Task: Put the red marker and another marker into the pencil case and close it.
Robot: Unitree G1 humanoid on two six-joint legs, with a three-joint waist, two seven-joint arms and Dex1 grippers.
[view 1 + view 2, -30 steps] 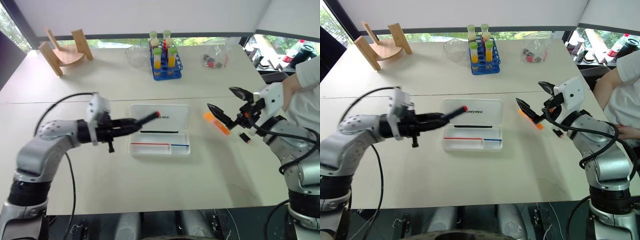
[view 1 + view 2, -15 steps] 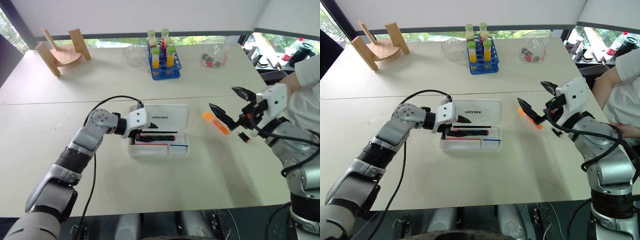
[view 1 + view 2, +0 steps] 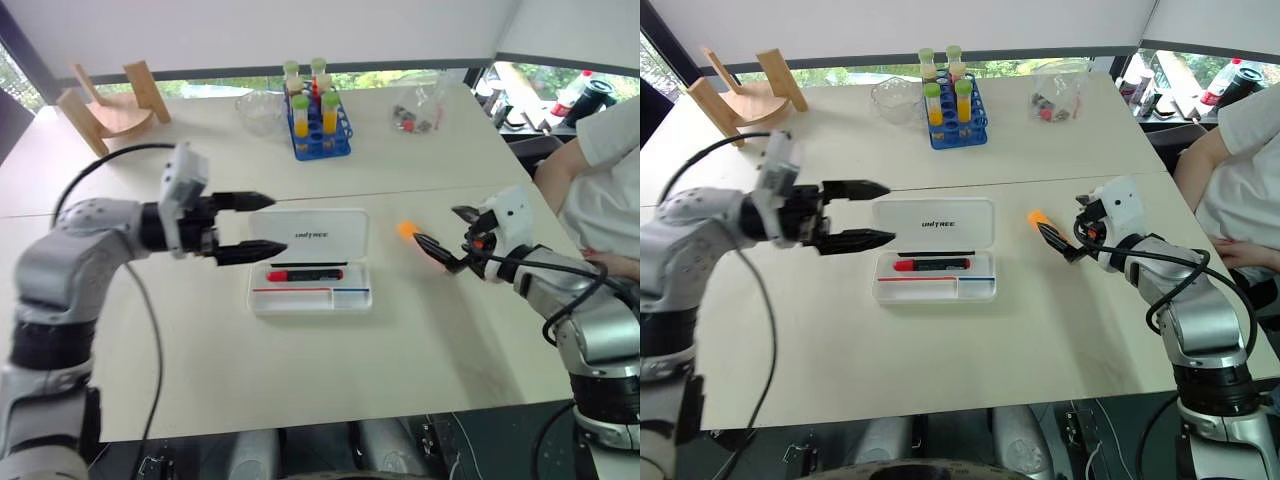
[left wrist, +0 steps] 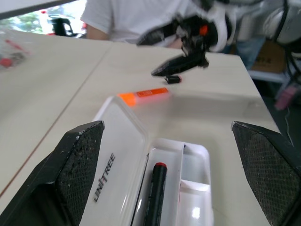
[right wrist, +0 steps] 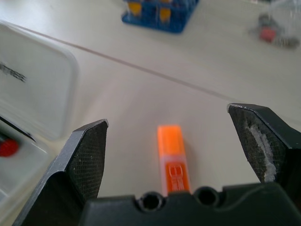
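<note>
With the red marker [image 3: 304,274] lying in the open pencil case [image 3: 310,259], the wide-open right gripper [image 3: 440,250] should straddle the orange highlighter [image 5: 172,157] squarely before closing; left gripper [image 3: 245,227] hangs open, empty

The pencil case [image 3: 310,260] lay open mid-desk [image 3: 300,370], lid toward the far side, with the red marker [image 3: 303,274] in its tray. To its right lay the highlighter [image 3: 407,231], just before the right tool [image 3: 446,241]. The left tool [image 3: 245,227] hung at the case's left. A tube rack [image 3: 313,122] stood behind, a wooden stand [image 3: 105,103] far left.
</note>
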